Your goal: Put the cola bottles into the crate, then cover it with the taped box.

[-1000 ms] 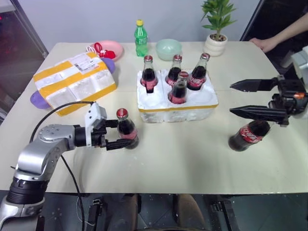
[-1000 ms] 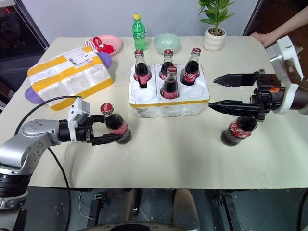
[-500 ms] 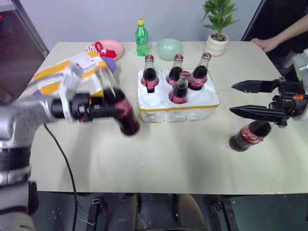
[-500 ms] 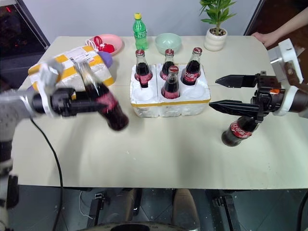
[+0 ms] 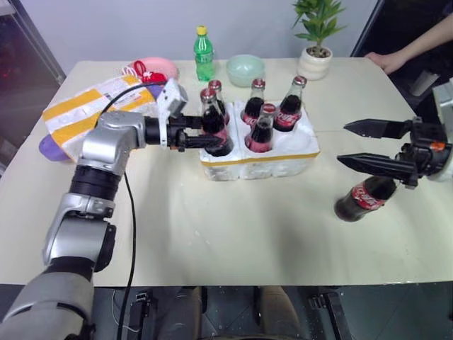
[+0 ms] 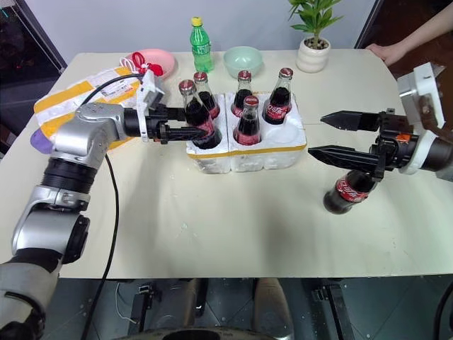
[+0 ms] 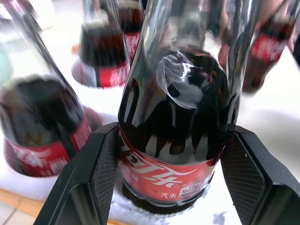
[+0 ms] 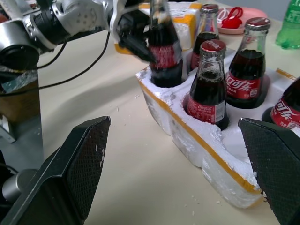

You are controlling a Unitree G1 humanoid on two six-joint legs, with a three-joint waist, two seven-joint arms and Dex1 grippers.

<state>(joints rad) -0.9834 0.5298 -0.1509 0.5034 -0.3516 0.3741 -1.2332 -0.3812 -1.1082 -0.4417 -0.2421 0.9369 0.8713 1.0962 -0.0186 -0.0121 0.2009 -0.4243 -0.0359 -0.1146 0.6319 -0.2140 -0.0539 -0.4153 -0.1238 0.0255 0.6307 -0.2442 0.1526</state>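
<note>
My left gripper (image 5: 207, 134) is shut on a cola bottle (image 5: 214, 127) with dark cola and a red label (image 7: 161, 176). It holds the bottle upright, base at the front-left compartment of the crate (image 5: 277, 160), a low white foam tray with a yellow band. Several more cola bottles (image 5: 262, 130) stand in the crate. My right gripper (image 5: 342, 142) hangs open to the right of the crate, its fingers (image 8: 70, 173) wide apart. One cola bottle (image 5: 362, 197) stands on the table just under it, its neck hidden by the lower finger. The taped box (image 5: 88, 113) lies at the far left.
A green plastic bottle (image 5: 203, 53), a pink bowl (image 5: 154, 71), a pale green bowl (image 5: 245, 69) and a potted plant (image 5: 316, 42) line the far edge. A person's hand (image 5: 386, 62) rests on the far right corner. A purple thing (image 5: 49, 147) sticks out under the taped box.
My left gripper lifted the cola bottle off the table in front and carried it away and to the right, to the crate's front-left compartment. The right gripper stayed put.
</note>
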